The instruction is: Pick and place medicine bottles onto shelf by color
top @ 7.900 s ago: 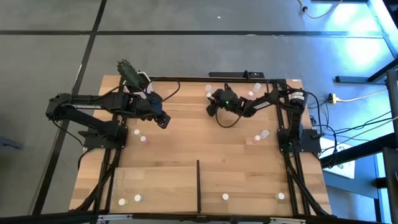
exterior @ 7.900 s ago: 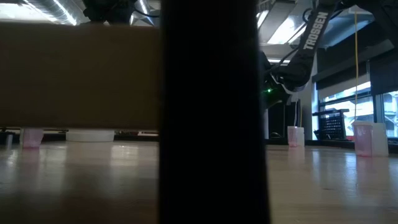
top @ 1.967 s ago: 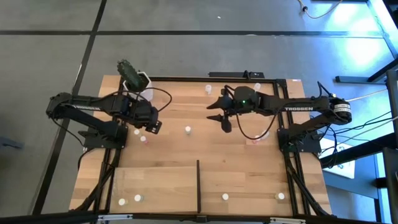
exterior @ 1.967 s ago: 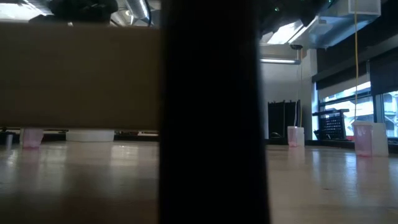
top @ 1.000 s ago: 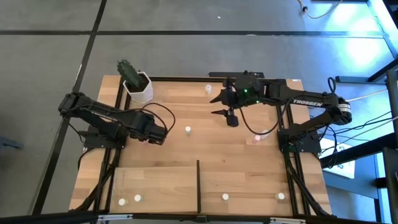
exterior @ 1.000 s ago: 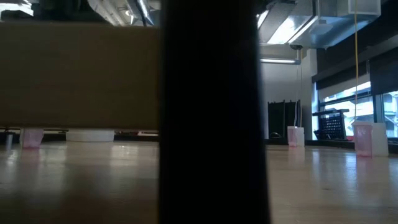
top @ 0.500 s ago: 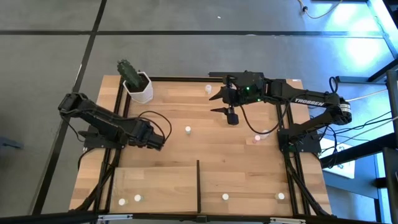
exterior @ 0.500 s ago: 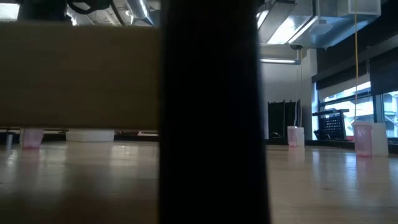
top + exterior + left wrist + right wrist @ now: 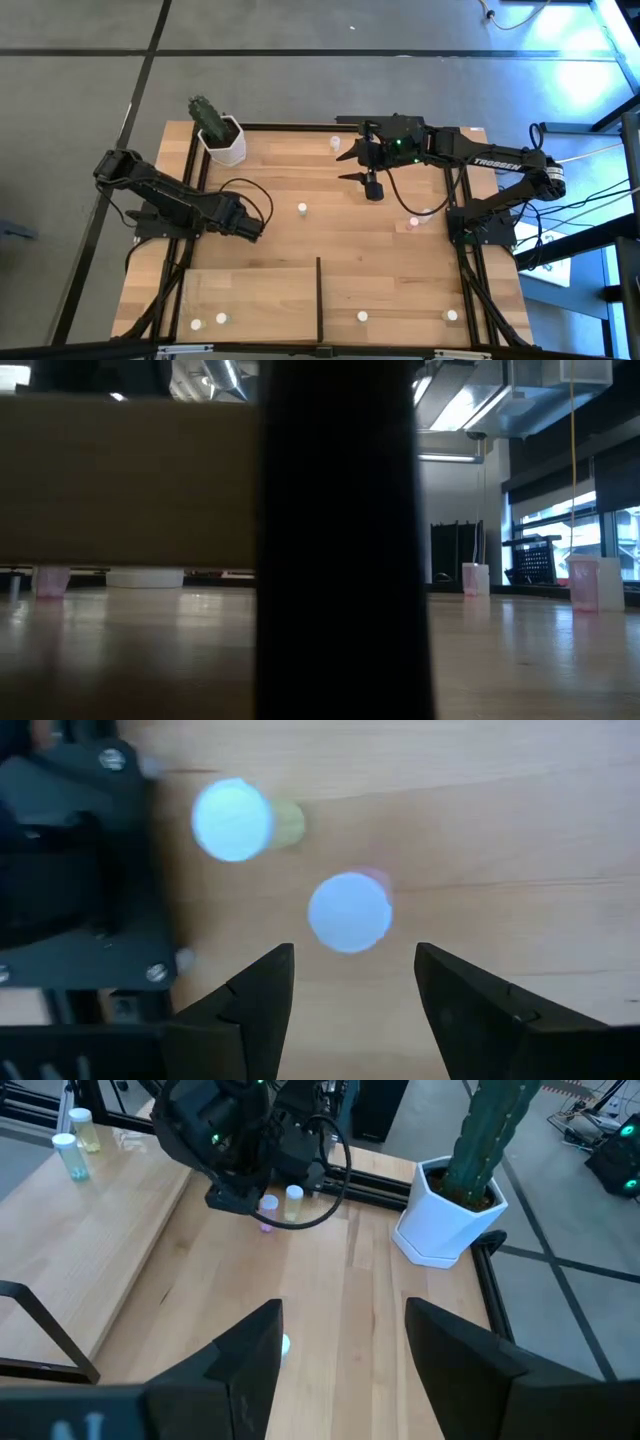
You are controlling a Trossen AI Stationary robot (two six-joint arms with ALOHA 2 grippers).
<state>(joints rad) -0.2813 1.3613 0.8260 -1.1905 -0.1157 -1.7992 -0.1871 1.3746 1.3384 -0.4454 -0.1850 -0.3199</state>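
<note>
I'm on the pick step with the left arm. Left gripper (image 9: 350,995) is low over the table's left side, jaws apart and empty, pointing down at two bottles standing near each other. The pink bottle (image 9: 350,912) sits just ahead of the gap between the fingers (image 9: 255,995); the yellowish one (image 9: 240,818) is further out, near the arm's base frame.

My read of the next move: drop straight down so the fingers straddle the pink bottle, close, lift, then carry it to the shelf (image 9: 250,295) at the near edge. It calls for care. The bottle is tiny against the jaws, so a slightly off descent could tip it or nudge its neighbour.

Right gripper (image 9: 340,1350) hangs above the table's far middle, fingers spread, nothing in them. I judge it's waiting. A white bottle (image 9: 301,209) stands in the open mid-table, between the two arms, and shows at the fingers' edge in the right wrist view.

The bottles look like small clear vials with round white caps and faint tints. Several are on the shelf already: two left of the black divider (image 9: 319,298), two right of it. More are loose near the far edge and by the right arm's base. Cactus pot (image 9: 222,138) is at the far left corner, out of the way.
</note>
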